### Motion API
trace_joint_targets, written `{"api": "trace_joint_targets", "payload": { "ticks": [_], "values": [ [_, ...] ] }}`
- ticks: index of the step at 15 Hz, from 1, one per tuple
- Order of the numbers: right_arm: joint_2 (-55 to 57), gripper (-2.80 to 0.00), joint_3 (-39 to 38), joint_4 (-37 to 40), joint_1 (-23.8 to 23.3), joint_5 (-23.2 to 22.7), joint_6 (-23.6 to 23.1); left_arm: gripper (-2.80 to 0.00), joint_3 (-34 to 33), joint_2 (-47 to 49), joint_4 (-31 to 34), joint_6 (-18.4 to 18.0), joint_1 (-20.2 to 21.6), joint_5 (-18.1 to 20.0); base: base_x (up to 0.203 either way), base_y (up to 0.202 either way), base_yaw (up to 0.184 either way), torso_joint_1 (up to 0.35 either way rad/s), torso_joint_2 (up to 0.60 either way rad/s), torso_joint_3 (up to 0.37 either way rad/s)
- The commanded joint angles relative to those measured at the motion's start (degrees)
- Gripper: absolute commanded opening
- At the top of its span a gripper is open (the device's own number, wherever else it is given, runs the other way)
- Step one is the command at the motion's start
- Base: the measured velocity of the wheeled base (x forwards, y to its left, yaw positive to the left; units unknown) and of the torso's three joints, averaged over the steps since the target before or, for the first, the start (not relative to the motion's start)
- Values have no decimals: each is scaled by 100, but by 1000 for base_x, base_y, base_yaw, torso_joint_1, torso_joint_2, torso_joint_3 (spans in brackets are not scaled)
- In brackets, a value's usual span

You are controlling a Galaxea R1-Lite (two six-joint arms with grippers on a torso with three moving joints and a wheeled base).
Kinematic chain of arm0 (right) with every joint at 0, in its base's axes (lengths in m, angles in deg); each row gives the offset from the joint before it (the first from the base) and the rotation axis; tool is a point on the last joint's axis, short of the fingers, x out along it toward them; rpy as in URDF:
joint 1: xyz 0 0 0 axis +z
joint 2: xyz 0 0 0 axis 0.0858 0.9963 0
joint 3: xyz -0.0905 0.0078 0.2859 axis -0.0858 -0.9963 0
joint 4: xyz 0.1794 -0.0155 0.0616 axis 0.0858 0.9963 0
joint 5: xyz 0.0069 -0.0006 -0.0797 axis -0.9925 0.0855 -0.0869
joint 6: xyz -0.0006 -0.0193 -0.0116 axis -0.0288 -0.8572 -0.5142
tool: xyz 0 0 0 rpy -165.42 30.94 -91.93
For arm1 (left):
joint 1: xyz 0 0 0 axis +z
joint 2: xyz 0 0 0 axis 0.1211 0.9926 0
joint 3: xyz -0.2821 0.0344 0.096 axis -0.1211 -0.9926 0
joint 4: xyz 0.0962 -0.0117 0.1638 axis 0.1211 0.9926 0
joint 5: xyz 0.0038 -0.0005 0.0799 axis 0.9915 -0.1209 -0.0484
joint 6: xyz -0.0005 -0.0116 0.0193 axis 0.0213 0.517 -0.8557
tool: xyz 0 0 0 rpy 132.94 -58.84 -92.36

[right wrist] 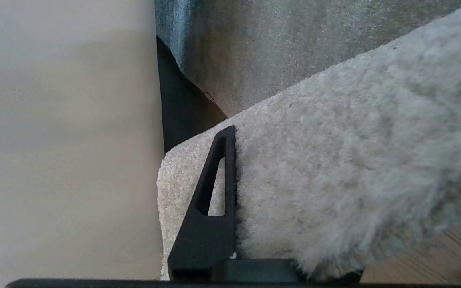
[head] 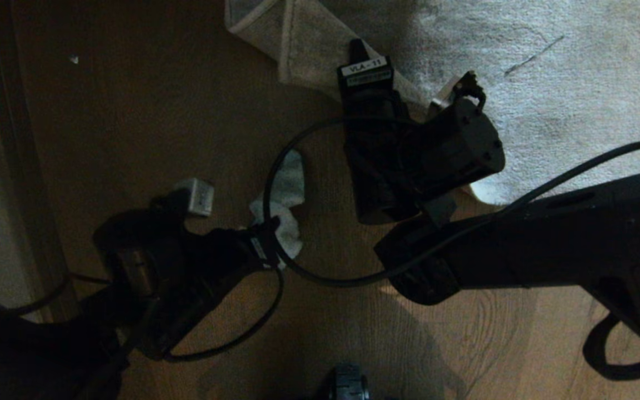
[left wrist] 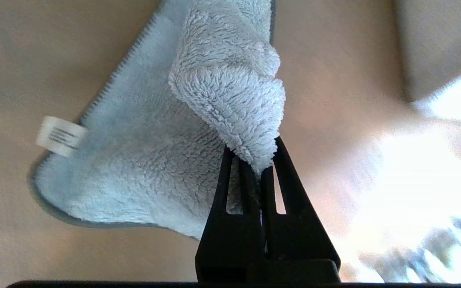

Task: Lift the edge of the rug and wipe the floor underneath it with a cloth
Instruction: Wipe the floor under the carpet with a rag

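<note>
A dim overhead look at brown wood-grain floor (head: 148, 111), with a large pale rug filling the upper right. The right gripper (right wrist: 234, 172) is clamped on the rug edge (right wrist: 334, 180): the wrist view shows one dark finger pressed flat against the pile, the rug filling the space where the other finger would be, and the border folded up and back, its paler backing (head: 303, 44) turned upward in the head view. The left gripper (left wrist: 260, 168) has its fingers pinched tight on a bunched fold of the cloth (left wrist: 154, 152), a light blue microfibre rag with a small white label; the rest of the rag drapes down over the boards. In the head view the cloth (head: 286, 205) sits on bare floor to the left of the right arm and nearer the robot than the lifted fold. The uncovered strip of floor lies beyond the cloth, up and to the right, running along the fold line. The left arm is the nearer one, and the wiping likely means moving the rag to the right and a little nearer the robot.
</note>
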Motion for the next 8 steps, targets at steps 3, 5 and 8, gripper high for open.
{"api": "trace_joint_targets", "payload": {
  "ticks": [3,5,8],
  "values": [
    [17,-280,0,-274,8,17,15,-280,-126,75,-29,61,-1044,-11,0,0,0,0,0,0],
    [8,-280,0,-274,0,17,15,-280,-50,323,-36,52,-1214,4,0,0,0,0,0,0],
    [8,-280,0,-274,0,25,6,-280,43,666,-54,70,-1221,5,0,0,0,0,0,0]
  ]
}}
